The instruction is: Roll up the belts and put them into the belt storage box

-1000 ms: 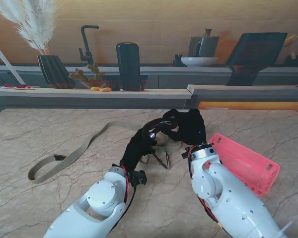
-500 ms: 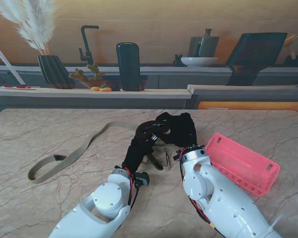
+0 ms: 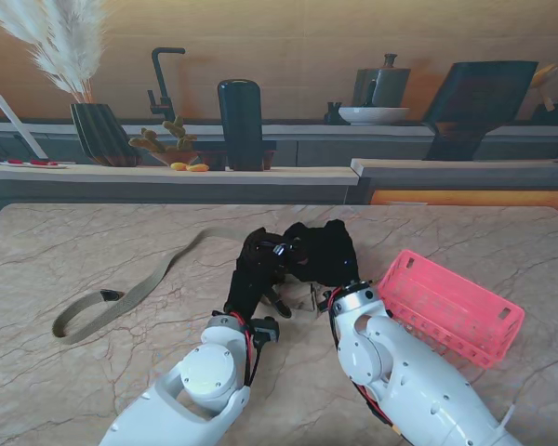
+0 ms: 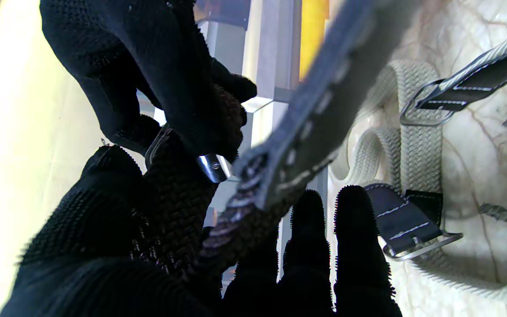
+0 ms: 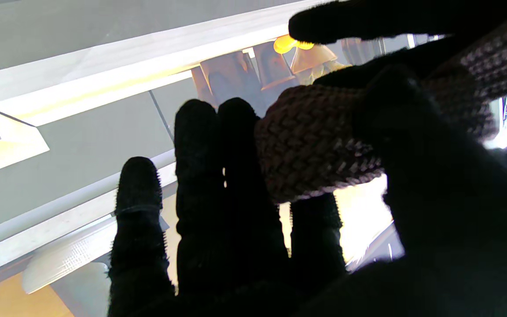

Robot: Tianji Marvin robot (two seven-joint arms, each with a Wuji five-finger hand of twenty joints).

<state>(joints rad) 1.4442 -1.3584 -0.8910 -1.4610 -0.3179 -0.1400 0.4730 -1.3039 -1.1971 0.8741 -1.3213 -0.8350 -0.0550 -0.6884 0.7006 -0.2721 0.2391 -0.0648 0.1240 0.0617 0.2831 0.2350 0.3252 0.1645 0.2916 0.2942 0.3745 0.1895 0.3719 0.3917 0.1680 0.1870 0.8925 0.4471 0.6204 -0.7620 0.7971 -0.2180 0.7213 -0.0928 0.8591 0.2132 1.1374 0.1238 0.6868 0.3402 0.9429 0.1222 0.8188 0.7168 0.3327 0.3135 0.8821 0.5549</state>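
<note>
A dark woven belt [image 3: 284,249] is held up off the table between my two black-gloved hands. My left hand [image 3: 253,279] is part open around its woven part [image 4: 231,224], and the leather-tipped end [image 4: 310,119] sticks out past the fingers [image 4: 350,246]. My right hand [image 3: 327,251] pinches a loop of the same belt [image 5: 319,145] between thumb and fingers [image 5: 218,176]. A beige woven belt [image 3: 139,288] lies stretched over the table to my left. Its buckled end [image 4: 416,145] is bunched under the hands. The pink storage basket [image 3: 451,307] stands just right of my right wrist.
The marble table [image 3: 65,251] ends at a grey counter ledge [image 3: 167,172] farther from me. On the ledge stand a vase with pampas grass [image 3: 98,130], a dark cylinder [image 3: 240,125] and a small plant [image 3: 167,144].
Both hands have drawn nearer to me and a little to the left with the dark belt. The right hand has closed in on the left hand, which uncovers more of the pink basket.
</note>
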